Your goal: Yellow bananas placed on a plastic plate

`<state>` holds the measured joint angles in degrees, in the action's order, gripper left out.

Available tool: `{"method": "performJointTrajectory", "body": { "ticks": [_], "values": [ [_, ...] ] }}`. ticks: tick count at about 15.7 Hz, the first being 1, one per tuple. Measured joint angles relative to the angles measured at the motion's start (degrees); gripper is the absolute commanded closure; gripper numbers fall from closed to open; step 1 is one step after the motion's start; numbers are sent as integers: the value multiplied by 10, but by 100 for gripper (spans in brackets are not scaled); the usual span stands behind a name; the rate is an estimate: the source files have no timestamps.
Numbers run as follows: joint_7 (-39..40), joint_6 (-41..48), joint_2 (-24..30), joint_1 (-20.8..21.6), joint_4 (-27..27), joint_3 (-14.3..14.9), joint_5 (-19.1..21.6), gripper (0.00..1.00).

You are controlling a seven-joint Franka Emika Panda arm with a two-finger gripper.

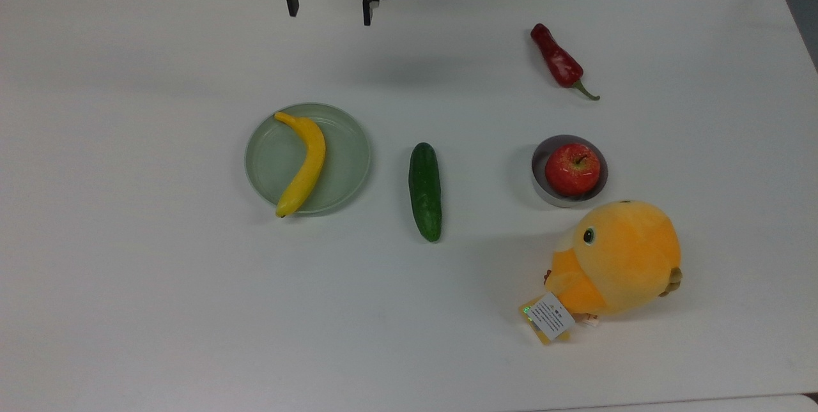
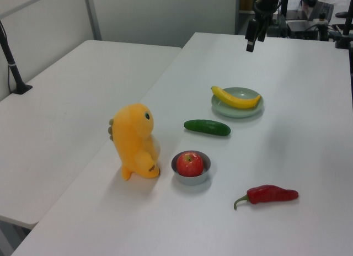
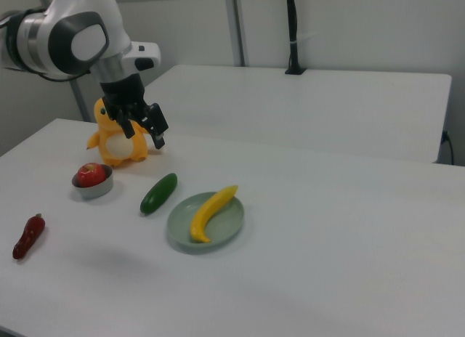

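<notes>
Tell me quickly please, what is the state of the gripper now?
Gripper: open, holding nothing, raised above the table, away from the yellow banana on the plastic plate.
</notes>
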<state>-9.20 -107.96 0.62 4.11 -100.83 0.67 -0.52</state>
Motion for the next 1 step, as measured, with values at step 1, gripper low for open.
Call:
{"method": "performJointTrajectory", "body": {
  "ticks": [1],
  "values": [
    [0,9,2,0,4,0,0,0]
  ]
}}
